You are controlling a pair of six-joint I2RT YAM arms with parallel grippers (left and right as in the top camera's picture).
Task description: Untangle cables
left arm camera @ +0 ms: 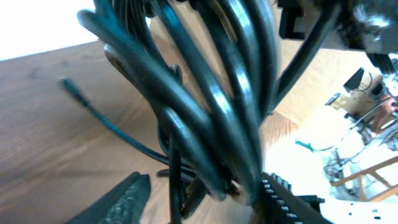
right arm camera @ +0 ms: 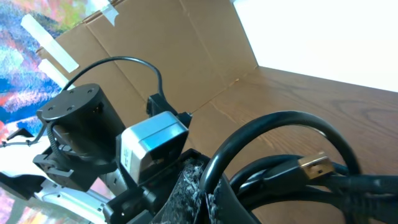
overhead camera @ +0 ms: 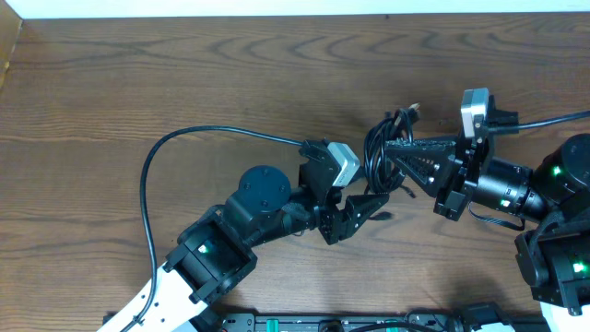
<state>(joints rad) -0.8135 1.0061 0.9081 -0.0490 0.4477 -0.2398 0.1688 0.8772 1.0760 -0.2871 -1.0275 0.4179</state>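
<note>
The cables (overhead camera: 380,152) are a coiled bundle of thin black cords held up off the wooden table, right of centre. My right gripper (overhead camera: 398,157) reaches in from the right and is shut on a loop of the bundle. The right wrist view shows the pinched loop (right arm camera: 280,134) between its fingers (right arm camera: 208,186) and a gold USB plug (right arm camera: 317,165). My left gripper (overhead camera: 369,210) sits just below and left of the bundle. In the left wrist view the cords (left arm camera: 205,93) hang between its spread fingers (left arm camera: 202,199), which are open. A loose strand end (left arm camera: 74,90) trails over the table.
The left arm's own thick black cable (overhead camera: 184,138) arcs over the table to its wrist. The left wrist's camera housing (right arm camera: 152,146) is close to the right fingers. A cardboard wall (right arm camera: 155,56) stands along the table's far-left edge.
</note>
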